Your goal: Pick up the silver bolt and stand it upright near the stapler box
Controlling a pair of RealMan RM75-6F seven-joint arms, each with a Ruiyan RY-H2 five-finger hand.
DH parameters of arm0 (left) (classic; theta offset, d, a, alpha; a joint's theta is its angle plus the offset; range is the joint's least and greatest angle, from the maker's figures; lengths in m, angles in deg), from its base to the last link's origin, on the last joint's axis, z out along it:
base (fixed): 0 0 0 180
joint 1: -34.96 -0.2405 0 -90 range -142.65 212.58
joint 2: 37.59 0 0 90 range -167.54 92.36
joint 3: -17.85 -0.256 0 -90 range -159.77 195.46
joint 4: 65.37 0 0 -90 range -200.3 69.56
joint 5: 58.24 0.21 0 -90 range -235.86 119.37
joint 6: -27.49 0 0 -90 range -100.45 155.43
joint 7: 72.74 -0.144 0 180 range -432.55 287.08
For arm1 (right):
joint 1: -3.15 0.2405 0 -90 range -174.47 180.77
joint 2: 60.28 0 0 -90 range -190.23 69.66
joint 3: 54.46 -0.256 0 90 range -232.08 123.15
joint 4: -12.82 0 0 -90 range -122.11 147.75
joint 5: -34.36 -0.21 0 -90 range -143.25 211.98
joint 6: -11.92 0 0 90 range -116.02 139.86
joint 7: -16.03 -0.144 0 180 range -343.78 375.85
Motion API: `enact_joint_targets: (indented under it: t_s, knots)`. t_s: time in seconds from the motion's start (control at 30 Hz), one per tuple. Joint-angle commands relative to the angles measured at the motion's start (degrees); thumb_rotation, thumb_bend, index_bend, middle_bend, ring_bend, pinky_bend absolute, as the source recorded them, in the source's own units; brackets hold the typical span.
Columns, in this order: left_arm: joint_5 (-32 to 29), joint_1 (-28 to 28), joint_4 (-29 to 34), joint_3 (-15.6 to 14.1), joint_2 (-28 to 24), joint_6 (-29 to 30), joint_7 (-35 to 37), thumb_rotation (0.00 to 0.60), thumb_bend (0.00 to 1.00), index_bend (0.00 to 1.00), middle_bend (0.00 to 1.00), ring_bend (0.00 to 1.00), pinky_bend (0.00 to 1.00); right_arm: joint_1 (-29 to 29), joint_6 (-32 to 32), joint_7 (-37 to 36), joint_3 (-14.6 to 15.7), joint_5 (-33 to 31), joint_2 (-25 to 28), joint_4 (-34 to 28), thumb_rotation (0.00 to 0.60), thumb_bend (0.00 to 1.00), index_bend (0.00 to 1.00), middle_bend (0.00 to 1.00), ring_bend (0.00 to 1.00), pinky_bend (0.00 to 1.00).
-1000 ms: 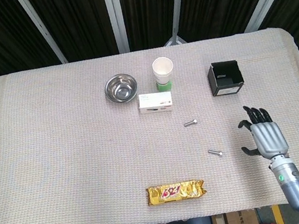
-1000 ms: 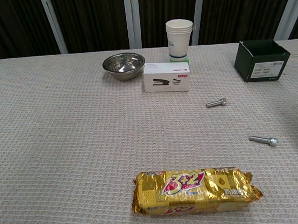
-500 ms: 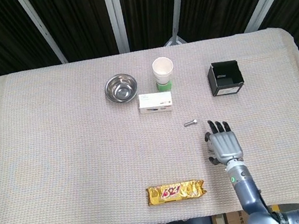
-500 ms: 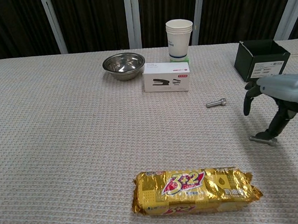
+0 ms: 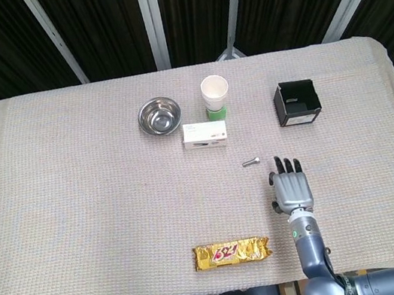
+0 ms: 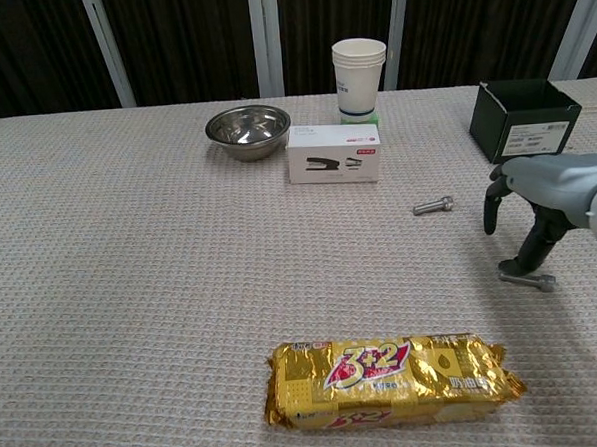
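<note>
Chest view: right hand (image 6: 538,206) fingertip touches the lying silver bolt (image 6: 529,279).

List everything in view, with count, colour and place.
silver bolt: 2, silver; this one lies between the stapler box and the right hand; the other lies under the right hand's fingers.
stapler box: 1, white, centre rear.
steel bowl: 1, silver, left of the box.
paper cups: one stack, white, count unclear, behind the box.
black box: 1, open, rear right.
biscuit pack: 1, yellow, front centre.
tablecloth: 1, beige.
right hand: 1, grey, over the nearer bolt, a fingertip on it.
</note>
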Motion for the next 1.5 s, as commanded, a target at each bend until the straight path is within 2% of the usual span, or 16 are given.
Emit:
enact_joint_targets:
  t_s: [0.03, 0.3, 0.63, 1.27, 1.5]
  knots:
    - [0.17, -0.07, 0.11, -0.08, 0.00, 0.20, -0.15, 0.600, 0.04, 0.02, 0.00, 0.00, 0.03, -0.44, 0.15, -0.66, 0.38, -0.23, 0.33, -0.36, 0.600, 0.30, 0.44, 0.01, 0.00, 0.00]
    - [-0.15, -0.13, 0.28, -0.01, 0.07, 0.27, -0.54, 0.600, 0.04, 0.02, 0.00, 0.00, 0.03, -1.34, 0.63, -2.64, 2.01, 0.71, -0.02, -0.06, 0.600, 0.30, 0.45, 0.01, 0.00, 0.00]
    - [-0.18, -0.02, 0.13, 0.03, 0.08, 0.20, -0.47, 0.600, 0.04, 0.02, 0.00, 0.00, 0.03, -1.72, 0.00, -3.72, 3.09, 2.82, -2.75, 5.07, 0.600, 0.31, 0.49, 0.01, 0.00, 0.00]
    - [-0.19, -0.06, 0.13, 0.08, 0.20, 0.46, -0.68, 0.600, 0.04, 0.03, 0.00, 0.00, 0.03, -2.53, 1.70, -3.84, 2.62, 1.92, -3.28, 7.04, 0.600, 0.32, 0.50, 0.01, 0.00, 0.00]
    - [-0.09, -0.01, 0.21, 0.04, 0.31, 0.49, -1.00, 0.600, 0.04, 0.03, 0.00, 0.00, 0.03, -2.74, 2.12, -3.85, 2.42, 1.70, -3.07, 6.92, 0.600, 0.32, 0.54, 0.01, 0.00, 0.00]
